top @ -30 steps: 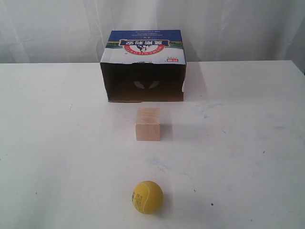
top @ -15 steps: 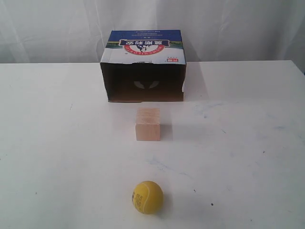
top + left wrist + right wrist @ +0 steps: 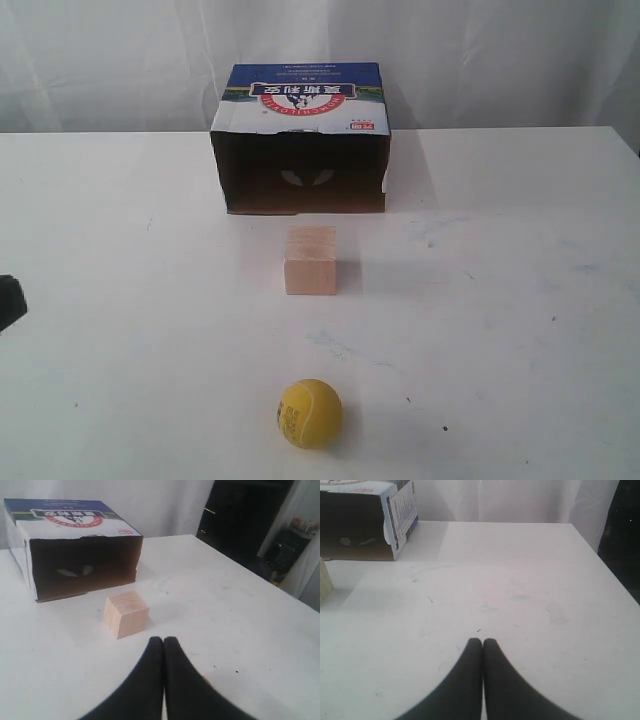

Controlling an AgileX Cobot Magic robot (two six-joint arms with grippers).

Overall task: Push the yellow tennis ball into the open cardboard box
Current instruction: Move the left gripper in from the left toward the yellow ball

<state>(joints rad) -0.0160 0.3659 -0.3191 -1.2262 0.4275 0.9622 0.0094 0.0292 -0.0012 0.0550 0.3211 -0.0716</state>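
White flat surface [image 3: 520, 300], curtain behind. Small fuzzy yellow tennis ball [image 3: 310, 413] well apart from pale wooden cube [image 3: 311, 260], on its camera side; open brown cardboard box [image 3: 300, 150] just beyond cube. Left tool [image 3: 163, 641] and right tool [image 3: 482, 642] pressed closed, empty. Best to steer ball around cube, then into box mouth.

Yellow ball [image 3: 310, 413], brown box [image 3: 300, 140]
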